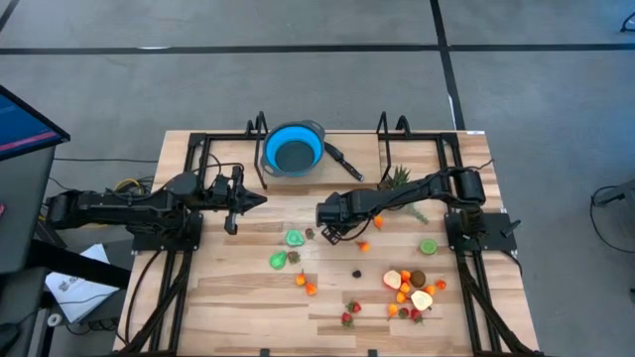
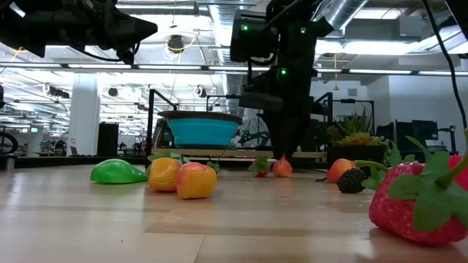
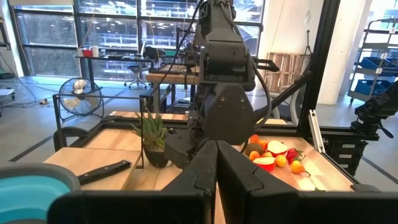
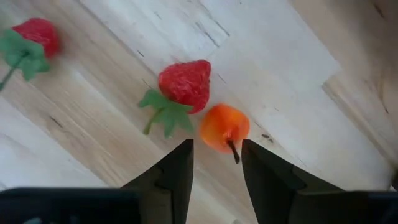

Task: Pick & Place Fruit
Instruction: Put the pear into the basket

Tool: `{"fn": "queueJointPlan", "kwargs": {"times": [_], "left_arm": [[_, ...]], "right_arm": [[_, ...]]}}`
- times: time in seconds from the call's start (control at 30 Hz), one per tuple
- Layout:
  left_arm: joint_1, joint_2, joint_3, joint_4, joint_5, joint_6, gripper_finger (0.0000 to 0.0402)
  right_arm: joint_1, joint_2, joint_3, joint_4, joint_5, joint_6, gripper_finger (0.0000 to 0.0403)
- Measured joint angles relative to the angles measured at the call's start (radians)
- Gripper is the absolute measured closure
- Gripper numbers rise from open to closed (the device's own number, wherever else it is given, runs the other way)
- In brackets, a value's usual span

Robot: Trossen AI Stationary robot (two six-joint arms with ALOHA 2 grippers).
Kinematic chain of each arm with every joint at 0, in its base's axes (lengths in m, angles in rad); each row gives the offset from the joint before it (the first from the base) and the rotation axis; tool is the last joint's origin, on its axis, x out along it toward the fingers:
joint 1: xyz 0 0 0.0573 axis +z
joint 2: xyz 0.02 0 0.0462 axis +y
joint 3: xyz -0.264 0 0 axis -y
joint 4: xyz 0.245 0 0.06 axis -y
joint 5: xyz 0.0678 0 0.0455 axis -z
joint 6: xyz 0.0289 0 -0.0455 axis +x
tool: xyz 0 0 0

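Small toy fruits lie scattered on the wooden table [image 1: 198,297]: green pieces [image 1: 295,238], orange pieces [image 1: 306,285] and a cluster of peach halves and strawberries [image 1: 412,293]. My right gripper [image 4: 217,146] points steeply down at mid-table [image 1: 332,236], part open just above a small orange fruit [image 4: 224,126]. A strawberry [image 4: 185,83] lies just beside that fruit. My left gripper [image 1: 258,201] is shut, empty and level above the table's left half. My right gripper has its two fingertips apart over the small orange fruit, at the stem end [image 4: 234,151]. The fingers come from above, slanting slightly. In the low view the fruit [image 2: 281,166] sits right under the fingers, on the wood.
A blue bowl [image 1: 294,149] with a grey handle stands at the far middle. A spiky green plant [image 1: 399,178] stands under my right arm. A lime slice [image 1: 428,246] and a dark berry [image 1: 357,273] lie to the right, a second strawberry [image 4: 34,37] near the gripper.
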Motion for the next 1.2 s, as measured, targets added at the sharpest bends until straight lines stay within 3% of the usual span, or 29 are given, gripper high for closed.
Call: {"fn": "queueJointPlan", "kwargs": {"times": [0.4,0.73,1.2], "left_arm": [[0.000,0.000,0.000,0.000,0.000,0.000,0.0399],[0.000,0.000,0.000,0.000,0.000,0.000,0.0399],[0.000,0.000,0.000,0.000,0.000,0.000,0.0399]], "right_arm": [[-0.006,0.007,-0.010,0.037,0.003,-0.017,0.0257],[-0.019,0.007,-0.067,0.133,0.025,-0.045,0.0209],[-0.034,0.006,-0.067,0.182,0.030,-0.063,0.0240]]}}
